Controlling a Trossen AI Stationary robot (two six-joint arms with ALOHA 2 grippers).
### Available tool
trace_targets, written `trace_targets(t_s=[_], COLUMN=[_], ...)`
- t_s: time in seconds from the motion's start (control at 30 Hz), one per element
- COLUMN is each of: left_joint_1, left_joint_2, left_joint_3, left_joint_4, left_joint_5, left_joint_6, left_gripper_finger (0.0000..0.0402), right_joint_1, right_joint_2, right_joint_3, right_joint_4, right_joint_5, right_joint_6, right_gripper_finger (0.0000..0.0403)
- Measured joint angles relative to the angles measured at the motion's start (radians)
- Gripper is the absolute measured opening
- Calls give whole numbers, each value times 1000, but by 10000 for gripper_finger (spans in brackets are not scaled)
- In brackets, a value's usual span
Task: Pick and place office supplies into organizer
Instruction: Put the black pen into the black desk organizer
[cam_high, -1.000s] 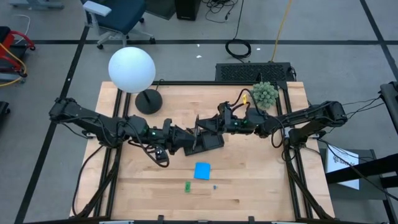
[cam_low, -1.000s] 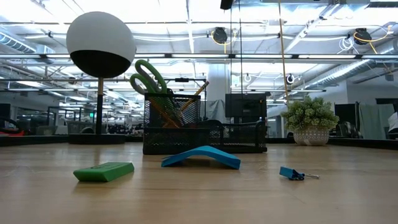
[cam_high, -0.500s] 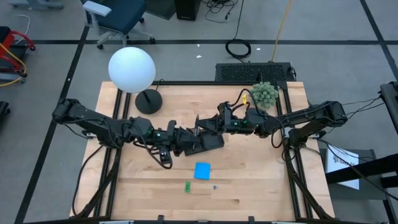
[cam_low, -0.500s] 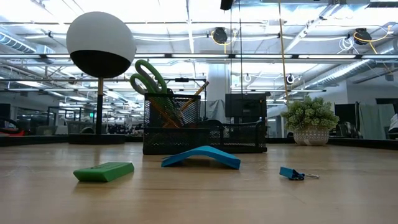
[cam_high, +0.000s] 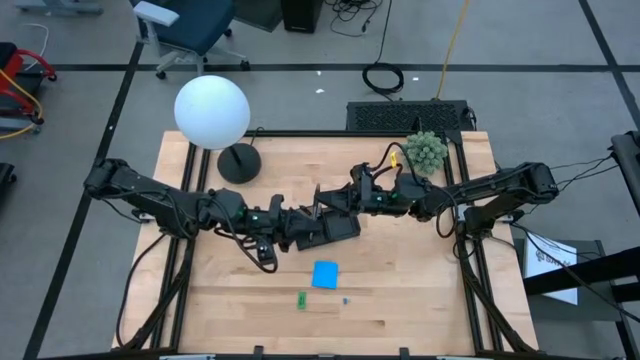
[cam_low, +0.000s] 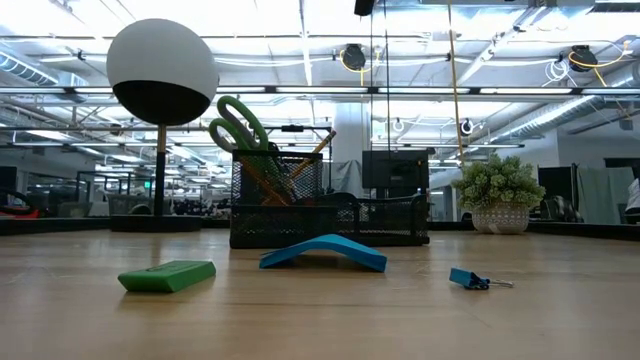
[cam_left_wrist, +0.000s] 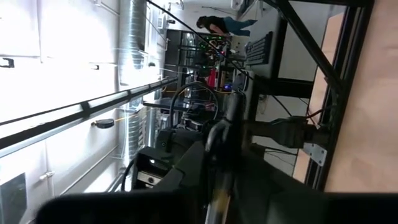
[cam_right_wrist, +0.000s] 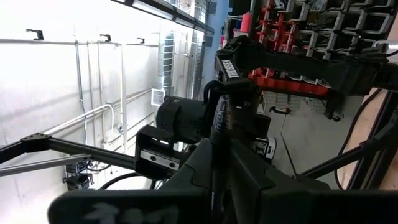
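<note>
The black mesh organizer (cam_low: 385, 222) stands mid-table, its tall cup holding green-handled scissors (cam_low: 238, 128) and pencils (cam_low: 312, 150). In front of it lie a blue note pad (cam_low: 322, 250), arched with two edges on the wood, a flat green piece (cam_low: 167, 275) and a small blue clip (cam_low: 470, 278). In the high view both arms reach level over the organizer (cam_high: 345, 232). My left gripper (cam_high: 308, 222) and my right gripper (cam_high: 328, 205) meet there, with a thin pen-like thing between their fingers. Neither gripper appears in the low view.
A white globe lamp (cam_high: 211, 111) on a round black base (cam_high: 239, 163) stands at the far left. A fuzzy green plant ball (cam_high: 426, 151) sits at the far right. Bare wood lies around the note pad (cam_high: 325, 274) toward the near edge.
My left arm has shifted a little toward the table's right edge, then kept still. The supplies on the table have not moved.
</note>
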Motion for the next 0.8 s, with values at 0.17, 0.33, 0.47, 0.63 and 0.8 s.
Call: trace_targets(t_s=[0.17, 0.33, 0.47, 0.63, 0.8], left_joint_1=[-1, -1, -10, -28, -53], left_joint_2=[-1, -1, -1, -1, -1], left_joint_3=[0, 0, 0, 0, 1], left_joint_4=[4, 0, 1, 4, 32], left_joint_5=[0, -7, -43, -57, -131], left_joint_6=[11, 33, 55, 75, 95], left_gripper_finger=[19, 39, 17, 18, 17], right_joint_1=[0, 0, -1, -1, 0], right_joint_2=[0, 0, 0, 0, 0], right_joint_3=[0, 0, 0, 0, 0], right_joint_4=[0, -5, -8, -1, 3], right_joint_5=[0, 0, 1, 1, 28], right_joint_6=[1, -5, -13, -37, -51], right_gripper_finger=[16, 28, 44, 57, 70])
